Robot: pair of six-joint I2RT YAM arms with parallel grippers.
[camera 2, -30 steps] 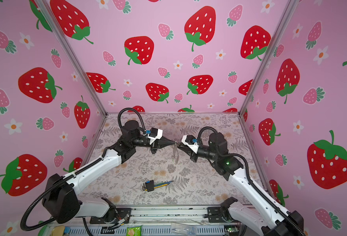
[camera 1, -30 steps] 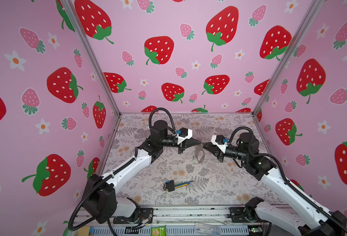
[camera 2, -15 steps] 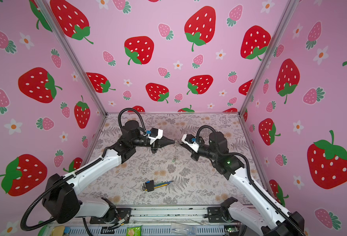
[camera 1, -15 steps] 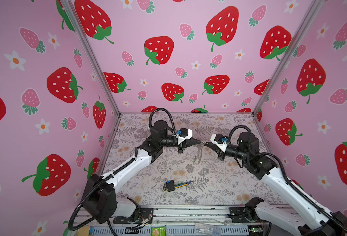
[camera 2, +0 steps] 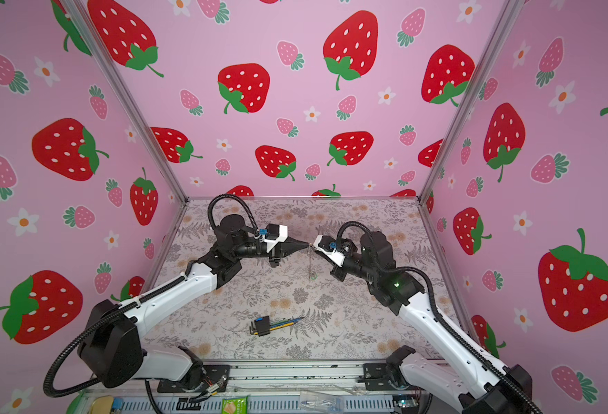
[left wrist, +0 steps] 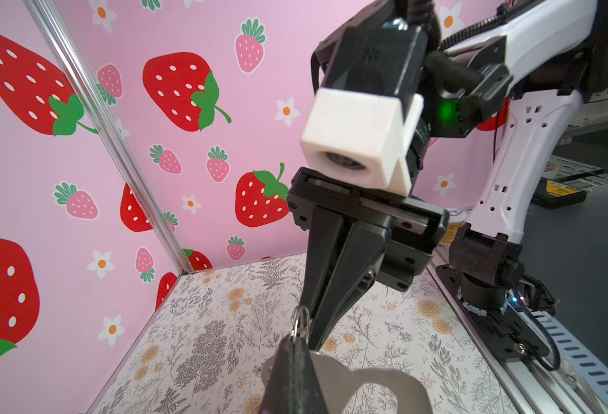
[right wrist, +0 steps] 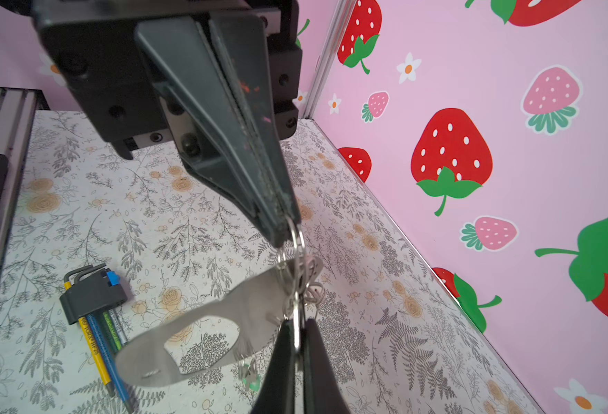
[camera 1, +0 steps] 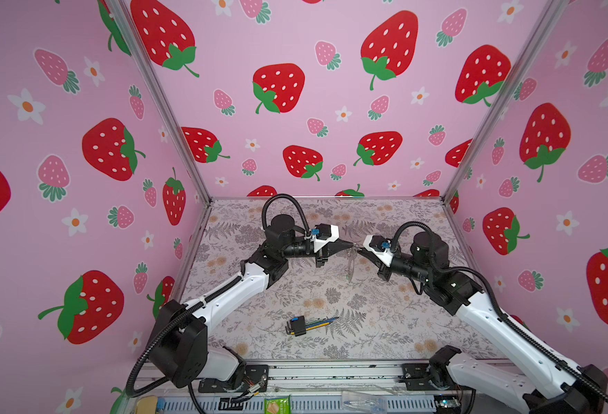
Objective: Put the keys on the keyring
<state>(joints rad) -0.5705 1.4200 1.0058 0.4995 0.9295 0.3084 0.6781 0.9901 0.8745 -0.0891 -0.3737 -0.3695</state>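
Floral-patterned tabletop (camera 1: 384, 322), hex wrench bundle (camera 1: 300, 325) lying near its front.

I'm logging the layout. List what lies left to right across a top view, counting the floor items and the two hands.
Bundle of coloured hex wrenches in a black holder → black left hand → black right hand. The silvery keyring hanging where both hands meet overlaps them, so it is left out.

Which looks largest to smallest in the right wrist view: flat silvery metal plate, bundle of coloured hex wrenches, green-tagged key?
1. Flat silvery metal plate, though it hangs nearer the camera than the rest.
2. Bundle of coloured hex wrenches.
3. Green-tagged key, tiny and blurred.
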